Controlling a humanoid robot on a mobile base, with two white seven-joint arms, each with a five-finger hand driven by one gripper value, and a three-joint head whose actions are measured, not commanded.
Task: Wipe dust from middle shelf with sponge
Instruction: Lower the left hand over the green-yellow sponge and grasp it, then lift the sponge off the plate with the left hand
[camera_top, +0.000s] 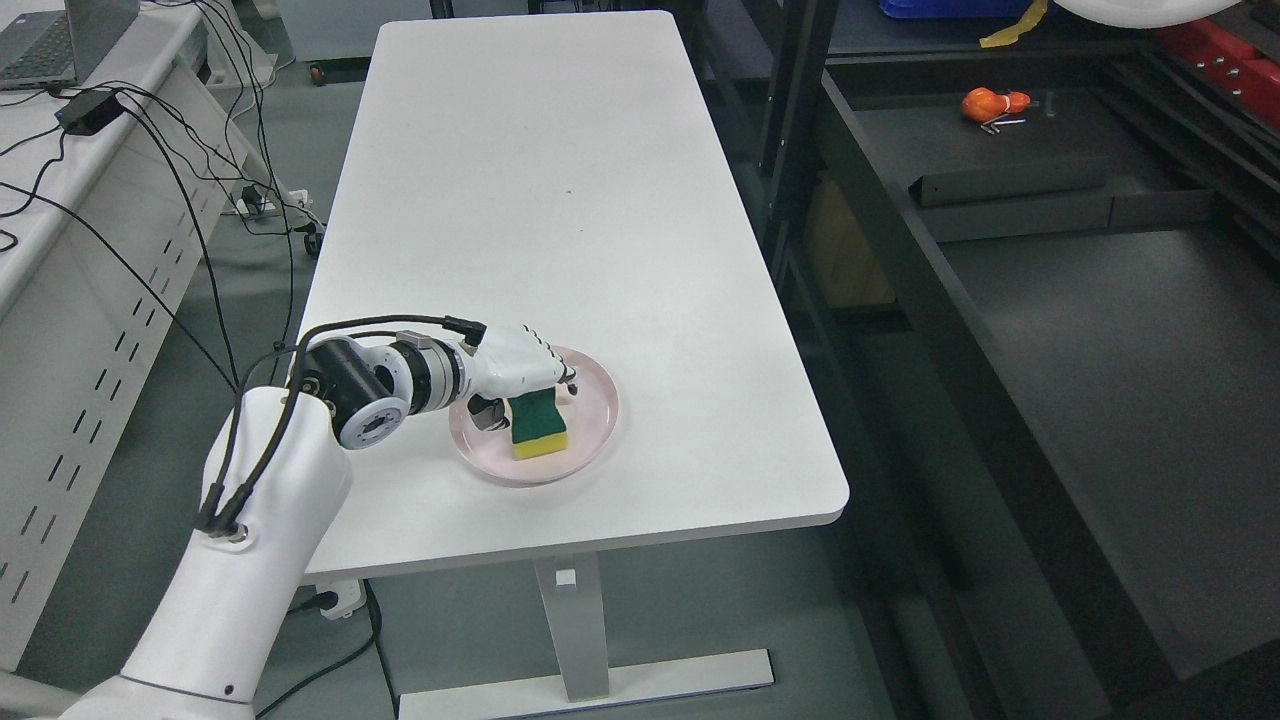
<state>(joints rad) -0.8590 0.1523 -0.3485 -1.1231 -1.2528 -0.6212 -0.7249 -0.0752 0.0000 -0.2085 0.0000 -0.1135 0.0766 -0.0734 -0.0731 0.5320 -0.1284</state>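
The robot's left arm rises from the lower left corner, its white forearm slanting up and rightward to a black-and-silver wrist joint, with black cables looped along it. The left hand (515, 365) reaches out level over the near part of the white table (560, 190), palm down, its fingers curled down around the top of the sponge (538, 425). The sponge stands upright on its edge, green scouring layer above, under the hand, and yellow foam along the bottom, its lower end resting in the pink plate (590, 415). The plate sits near the table's front edge, left of the middle.

Beyond the plate the tabletop stretches away bare apart from a small dark speck. The table stands on a grey metal leg with a flat foot on a grey floor.

To the right stands a dark shelf unit (1050, 300) with black uprights; on its far surface lies an orange object (990, 103), and a blue bin (950, 8) shows at the top edge. To the left runs a pale perforated bench (90, 260) with trailing black cables, a black power brick and a laptop (60, 40) at the far corner.
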